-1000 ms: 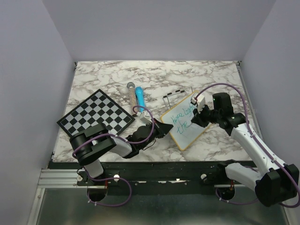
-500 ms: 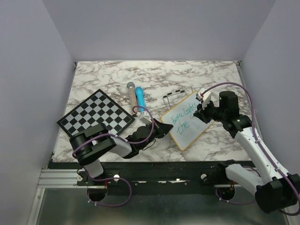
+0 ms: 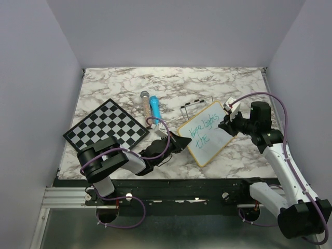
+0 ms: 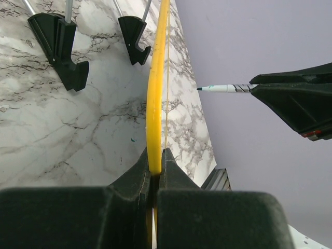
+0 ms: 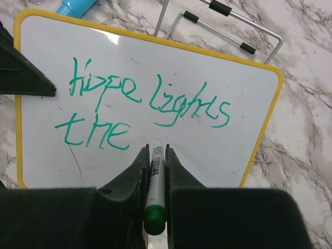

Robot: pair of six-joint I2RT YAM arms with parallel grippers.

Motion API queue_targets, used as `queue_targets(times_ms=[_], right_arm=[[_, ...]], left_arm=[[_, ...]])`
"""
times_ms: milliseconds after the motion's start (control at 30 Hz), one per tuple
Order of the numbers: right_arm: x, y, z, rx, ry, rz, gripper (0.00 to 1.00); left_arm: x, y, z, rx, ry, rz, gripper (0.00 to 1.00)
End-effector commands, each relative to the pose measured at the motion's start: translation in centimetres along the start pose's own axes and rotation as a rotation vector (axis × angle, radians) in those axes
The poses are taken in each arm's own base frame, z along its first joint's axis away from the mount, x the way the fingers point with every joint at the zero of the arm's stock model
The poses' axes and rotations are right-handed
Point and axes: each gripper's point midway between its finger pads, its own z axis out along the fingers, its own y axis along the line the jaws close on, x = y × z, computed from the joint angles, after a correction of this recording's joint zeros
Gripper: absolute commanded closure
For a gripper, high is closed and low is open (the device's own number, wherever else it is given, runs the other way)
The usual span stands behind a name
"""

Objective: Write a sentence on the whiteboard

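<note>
My left claw [image 4: 155, 165] clamped on whiteboard [image 5: 231, 137] rim, right claw [image 5: 155, 153] on marker [image 5: 154, 207]. With sentence [image 5: 106, 92] unfinished, hard pressing could twist board, smear ink.

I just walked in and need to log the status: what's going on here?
Two robot arms are working on a small whiteboard. The left end effector is shut on the board's yellow rim, holding it. The right end effector is shut on a green marker, whose tip is off the board surface at this moment. The sentence in green reads "Hope lights" on one line and "the" below, so it looks unfinished.
</note>
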Motion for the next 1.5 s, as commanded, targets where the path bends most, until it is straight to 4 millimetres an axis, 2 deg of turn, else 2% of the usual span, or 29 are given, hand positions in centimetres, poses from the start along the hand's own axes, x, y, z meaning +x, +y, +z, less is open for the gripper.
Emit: queue_targets(times_ms=[0,367,1067,1467], right_arm=[[0.5,1.1,-0.2,-0.073,-0.008,-0.007,0.99],[0.6,1.9,-0.3,-0.130,-0.020,-0.008,0.99],[1.4,2.0,-0.2,-0.166,-0.009,0.011,0.99],[1.8,1.4,-0.5,-0.151,-0.001,0.013,0.99]], left_arm=[[-0.6,-2.3,-0.1,0.089,-0.020,-0.006,1.00],[-0.7,-2.4,-0.1,0.089,-0.020,-0.003,1.00],[-0.6,-2.5,-0.1,0.096,-0.013,0.000,1.00],[-0.6,-2.5,-0.2,0.099,-0.015,-0.001,1.00]])
